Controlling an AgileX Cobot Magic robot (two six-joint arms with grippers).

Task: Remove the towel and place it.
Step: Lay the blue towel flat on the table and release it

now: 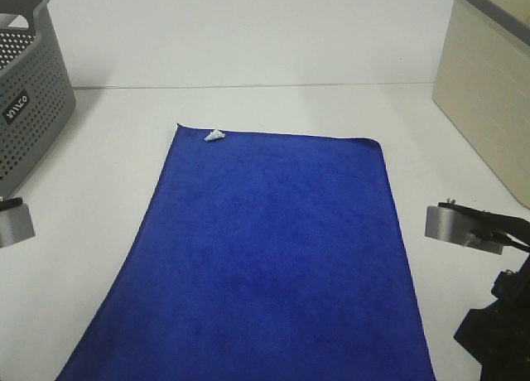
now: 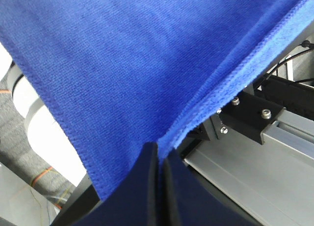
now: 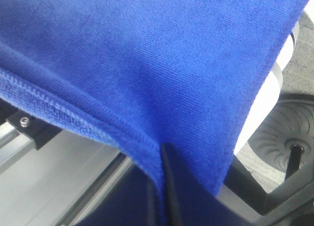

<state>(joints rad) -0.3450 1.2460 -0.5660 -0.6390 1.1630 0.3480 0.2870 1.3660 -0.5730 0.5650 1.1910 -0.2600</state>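
White counter (image 1: pixel 273 99) fills the exterior high view; plain white wall (image 1: pixel 248 33) behind it, seam straight; grey perforated basket (image 1: pixel 29 99) at far left edge; beige bin (image 1: pixel 489 99) at far right; light even, soft shadows; wrist views show aluminium frame rail (image 2: pixel 255 162), black bracket (image 2: pixel 255 115), grey speckled floor (image 3: pixel 299 73), ribbed grey wheel (image 3: pixel 282 137).

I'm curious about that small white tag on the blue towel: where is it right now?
In the high view the white tag sits near the far left corner of the blue towel, on the side toward the grey basket.
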